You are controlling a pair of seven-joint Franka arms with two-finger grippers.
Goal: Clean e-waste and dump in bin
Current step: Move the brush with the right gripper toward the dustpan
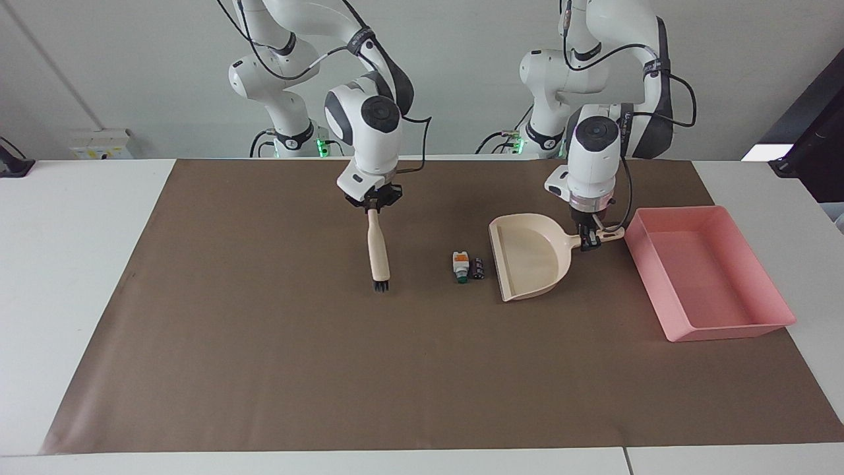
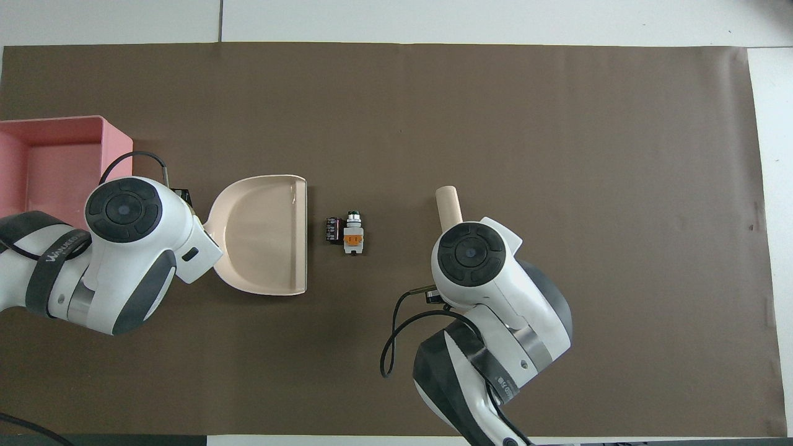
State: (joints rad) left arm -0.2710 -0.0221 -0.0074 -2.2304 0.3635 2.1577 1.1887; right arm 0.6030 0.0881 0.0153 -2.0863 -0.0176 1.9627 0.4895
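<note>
The e-waste lies mid-mat: a white block (image 1: 460, 266) with orange and green marks and a small black piece (image 1: 478, 268), side by side; both also show in the overhead view, the white block (image 2: 353, 234) and the black piece (image 2: 333, 229). My left gripper (image 1: 589, 237) is shut on the handle of the cream dustpan (image 1: 527, 264), whose mouth faces the pieces with a small gap. My right gripper (image 1: 374, 201) is shut on a cream brush (image 1: 379, 251) that hangs bristles down, a short way from the pieces toward the right arm's end. The pink bin (image 1: 732, 330) stands beside the dustpan at the left arm's end.
A brown mat (image 1: 330, 363) covers the table. In the overhead view the dustpan (image 2: 266, 235), the brush end (image 2: 448, 207) and the bin's rim (image 2: 62, 119) show; both wrists cover their grippers there.
</note>
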